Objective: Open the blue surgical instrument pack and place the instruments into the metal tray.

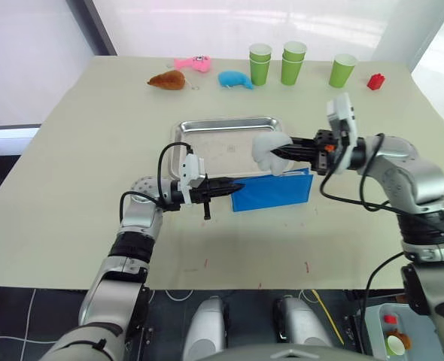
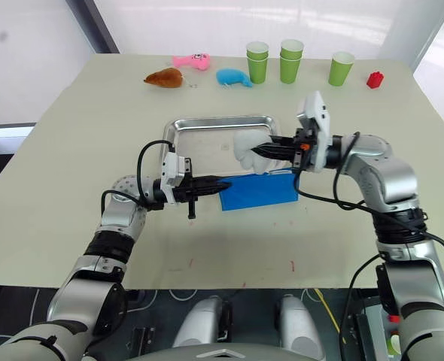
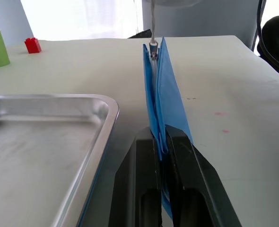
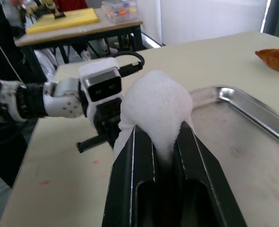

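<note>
1. Standing on edge just in front of the metal tray, the blue surgical instrument pack runs left-right.
2. Left gripper pinches its left end.
3. Right gripper holds a white plush toy above the pack's open top.

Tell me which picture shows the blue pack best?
The left eye view: the blue surgical instrument pack shows whole, beside the metal tray. The left wrist view has it edge-on, pinched by the left gripper.
</note>
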